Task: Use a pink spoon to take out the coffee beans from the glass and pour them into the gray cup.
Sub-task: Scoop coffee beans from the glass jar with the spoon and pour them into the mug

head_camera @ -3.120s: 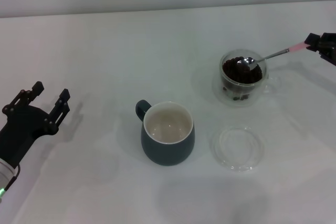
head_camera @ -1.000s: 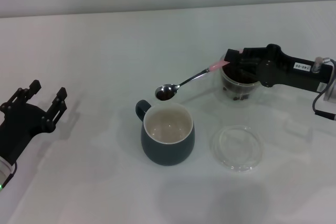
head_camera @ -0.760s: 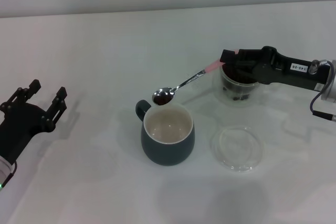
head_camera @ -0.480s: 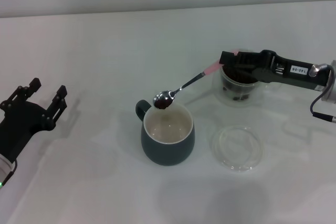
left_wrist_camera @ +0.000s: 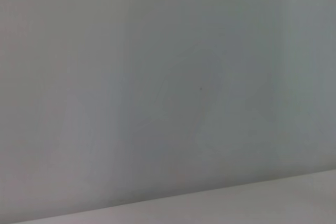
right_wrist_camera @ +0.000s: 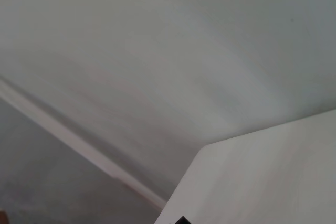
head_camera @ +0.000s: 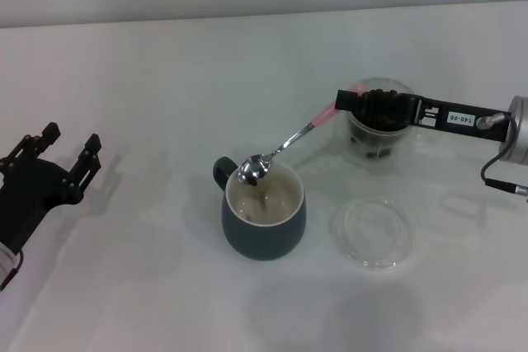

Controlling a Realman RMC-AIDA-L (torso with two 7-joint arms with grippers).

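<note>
In the head view my right gripper is shut on the pink handle of the pink spoon and hangs in front of the glass, which holds dark coffee beans. The spoon slants down to the left, and its metal bowl is tipped over the far rim of the gray cup. Inside the cup I see its cream wall; no beans are clear there. My left gripper rests open at the far left of the table. Neither wrist view shows any of these things.
A flat round clear glass dish lies on the white table right of the gray cup and in front of the glass. The gray cup's handle points back and to the left.
My right gripper has carried the spoon from the glass to the gray cup, lowered its bowl to the rim and rolled it over; the dark beans that lay in the bowl no longer show there.
</note>
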